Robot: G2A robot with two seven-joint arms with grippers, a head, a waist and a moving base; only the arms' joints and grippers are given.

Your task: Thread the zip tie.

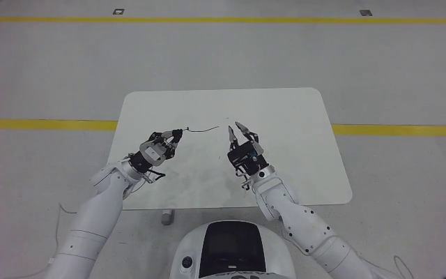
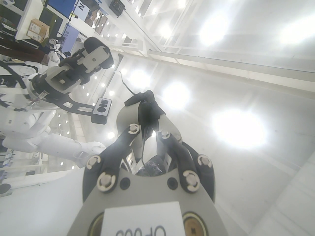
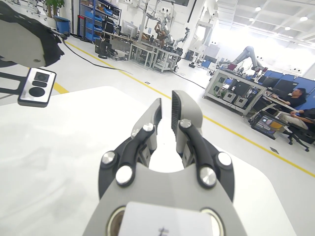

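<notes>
Top view: the white tabletop point(image 1: 279, 111) lies mid-frame, and both arms come in from the lower edge, their grippers facing one another over its middle. The left gripper point(image 1: 175, 134), just left of frame centre, has its fingers pressed together on one end of the black zip tie point(image 1: 202, 130). From that pinch the tie runs as a thin, slightly wavy strand toward the right of the frame, its free tip pointing at the right gripper point(image 1: 235, 128). We note the tip is near that gripper's fingertips but apart from them, with a small gap between. In the left wrist view the left fingers point(image 2: 124, 116) meet at their black-wrapped tips, and the tie point(image 2: 125, 83) leaves them as a fine curved line. Another thin strand runs back between the fingers toward the palm. The right gripper shows beyond it in this view. In the right wrist view the right fingers point(image 3: 183, 106) are spread a little, ribbed pads facing each other, with bare tabletop visible through the gap. There the left gripper holds the tie up off the tabletop.
</notes>
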